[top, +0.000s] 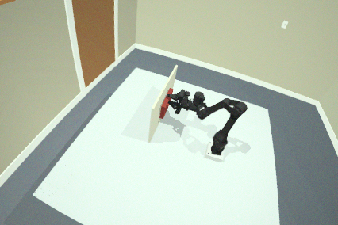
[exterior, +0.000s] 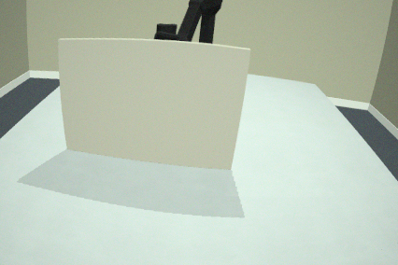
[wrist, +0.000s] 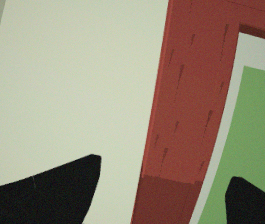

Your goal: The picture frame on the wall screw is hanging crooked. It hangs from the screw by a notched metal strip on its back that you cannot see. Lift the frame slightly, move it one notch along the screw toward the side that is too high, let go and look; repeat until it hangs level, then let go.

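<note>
The red picture frame [top: 164, 108] [wrist: 183, 90] is against the arm's side of the upright cream panel [top: 155, 119] [exterior: 154, 102] [wrist: 73, 90]. In the wrist view its side bar runs slanted, beside a white mat and green picture. How far it is from level I cannot tell. My gripper [top: 169, 99] [wrist: 166, 177] is open close in front of the frame, one finger over the bare panel and the other over the picture, with the side bar between them. I see no finger pressing on the bar. The screw and notched strip are hidden; the panel hides the frame in the exterior view.
The panel stands on the white floor area [top: 131, 177] [exterior: 299, 153]. The arm's base [top: 216, 151] is on the same area. The arm's upper links [top: 234, 108] [exterior: 206, 6] rise above the panel's top edge in the exterior view. A brown door [top: 93, 23] is in the wall.
</note>
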